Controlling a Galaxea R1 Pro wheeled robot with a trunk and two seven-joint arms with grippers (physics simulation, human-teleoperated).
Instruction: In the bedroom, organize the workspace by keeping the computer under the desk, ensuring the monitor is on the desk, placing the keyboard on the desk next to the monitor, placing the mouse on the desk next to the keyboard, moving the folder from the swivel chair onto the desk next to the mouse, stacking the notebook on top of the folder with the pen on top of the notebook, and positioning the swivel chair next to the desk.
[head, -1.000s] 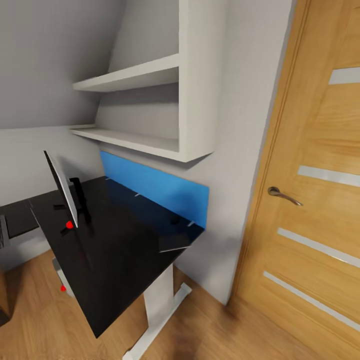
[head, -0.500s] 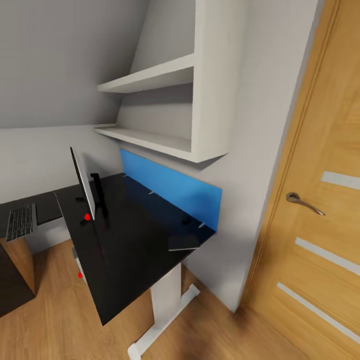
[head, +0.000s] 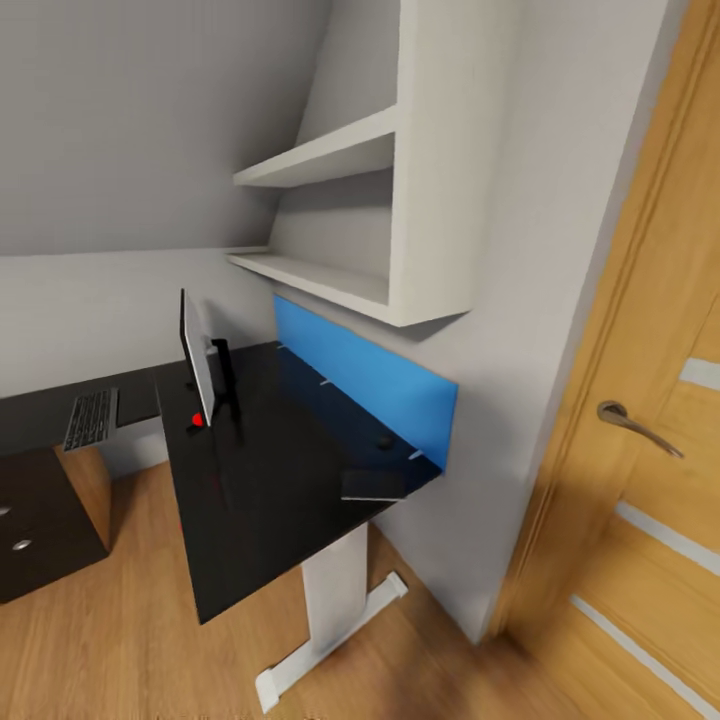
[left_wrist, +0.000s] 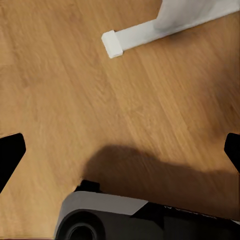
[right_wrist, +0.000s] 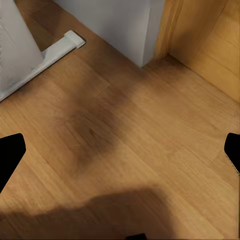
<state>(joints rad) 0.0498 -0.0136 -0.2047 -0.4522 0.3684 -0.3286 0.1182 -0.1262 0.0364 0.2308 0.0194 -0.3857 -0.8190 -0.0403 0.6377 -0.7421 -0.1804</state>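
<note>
Sloped grey ceiling and light wood floor (head: 110, 640) frame the bedroom, with a wooden door (head: 650, 400) at the right and white wall shelves (head: 340, 220) above a long blue wall panel (head: 365, 375). Below them the black L-shaped surface (head: 270, 480) stands on a white leg (head: 330, 600), its dark drawer unit (head: 40, 525) at the left. On the surface the monitor (head: 197, 370) stands upright, seen nearly edge-on. The keyboard (head: 92, 418) lies on the left wing, apart from the monitor. A thin grey notebook (head: 372, 485) lies near the surface's right corner, with a tiny black mouse (head: 384, 442) just beyond it by the panel. Over bare floor, the left pincer (left_wrist: 120, 150) is spread wide; likewise the right pincer (right_wrist: 120, 150).
</note>
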